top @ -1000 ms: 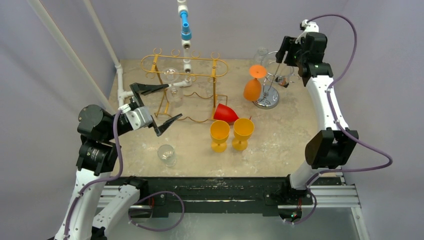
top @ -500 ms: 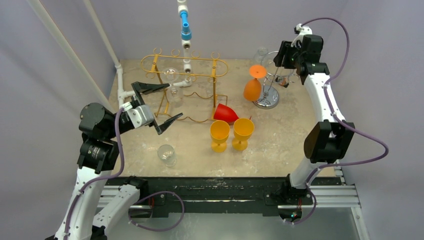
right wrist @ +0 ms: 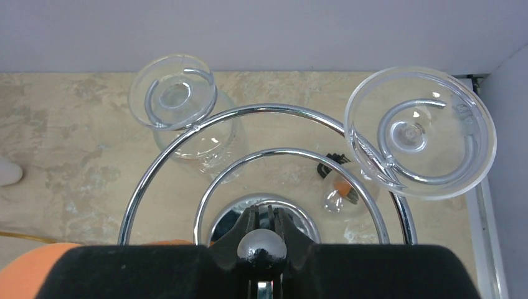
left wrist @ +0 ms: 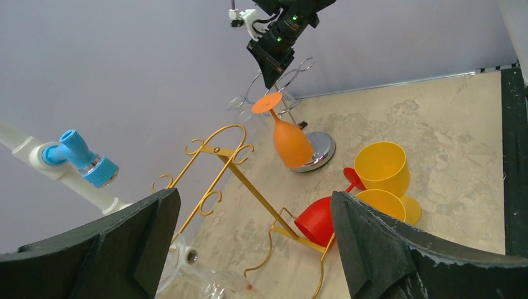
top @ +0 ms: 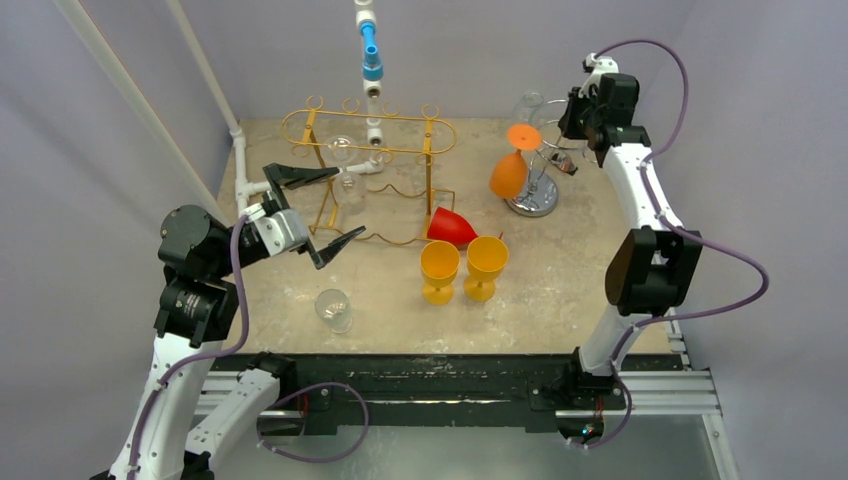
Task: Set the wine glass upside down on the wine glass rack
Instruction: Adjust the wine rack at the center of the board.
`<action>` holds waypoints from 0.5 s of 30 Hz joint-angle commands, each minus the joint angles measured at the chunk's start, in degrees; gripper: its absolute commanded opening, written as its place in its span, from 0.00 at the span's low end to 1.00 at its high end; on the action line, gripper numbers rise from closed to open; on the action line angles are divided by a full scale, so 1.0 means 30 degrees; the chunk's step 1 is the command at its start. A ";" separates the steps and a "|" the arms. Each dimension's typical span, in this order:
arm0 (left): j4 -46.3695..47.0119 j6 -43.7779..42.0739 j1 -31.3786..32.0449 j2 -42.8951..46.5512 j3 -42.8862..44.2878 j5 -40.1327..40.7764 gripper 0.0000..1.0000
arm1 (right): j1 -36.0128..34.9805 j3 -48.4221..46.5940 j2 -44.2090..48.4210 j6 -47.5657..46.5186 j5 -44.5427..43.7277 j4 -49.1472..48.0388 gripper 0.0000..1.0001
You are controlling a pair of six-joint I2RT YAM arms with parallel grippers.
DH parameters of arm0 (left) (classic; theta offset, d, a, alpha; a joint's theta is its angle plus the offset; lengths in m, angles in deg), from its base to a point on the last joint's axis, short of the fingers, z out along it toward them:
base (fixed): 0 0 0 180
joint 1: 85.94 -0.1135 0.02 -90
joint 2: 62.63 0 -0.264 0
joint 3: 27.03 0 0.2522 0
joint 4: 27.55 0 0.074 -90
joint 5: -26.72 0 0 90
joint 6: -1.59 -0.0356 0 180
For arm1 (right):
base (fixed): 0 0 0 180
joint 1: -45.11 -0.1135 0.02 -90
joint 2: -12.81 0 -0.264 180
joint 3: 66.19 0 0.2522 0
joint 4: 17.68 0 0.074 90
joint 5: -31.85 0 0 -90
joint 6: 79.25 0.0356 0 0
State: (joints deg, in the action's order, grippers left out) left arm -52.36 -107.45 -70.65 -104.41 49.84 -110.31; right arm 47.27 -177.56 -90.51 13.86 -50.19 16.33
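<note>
A chrome wine glass rack stands at the back right. An orange wine glass hangs upside down from its left arm, tilted. Two clear glasses also hang from it by their feet. My right gripper slants forward and down over the rack's centre, shut round the pole's ball knob. My left gripper hovers wide open beside the gold rack, holding nothing.
A clear glass hangs on the gold rack. A red glass lies on its side by that rack's foot, with two yellow goblets upright in front. Another clear glass stands near left. A white pipe with blue fitting hangs at the back.
My right gripper has moved down over the chrome rack's centre and closed on the knob. The orange glass has swung slightly right. The left arm has not moved.
</note>
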 commanded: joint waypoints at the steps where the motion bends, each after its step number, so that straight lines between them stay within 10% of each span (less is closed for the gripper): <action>1: 0.0294 0.0092 0.0031 -0.0132 0.0558 0.0207 1.00 | -0.0037 0.0471 0.0819 0.1470 0.0272 -0.1341 0.02; 15: 0.0343 0.0291 0.0031 0.0147 0.0370 0.0179 1.00 | -0.3064 0.1299 0.1828 0.3445 -0.6033 -0.2801 0.00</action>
State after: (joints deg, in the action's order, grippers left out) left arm -52.38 -107.43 -70.65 -104.59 49.84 -110.31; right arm 41.82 -173.12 -88.68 17.49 -62.03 10.73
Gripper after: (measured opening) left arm 0.996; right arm 0.144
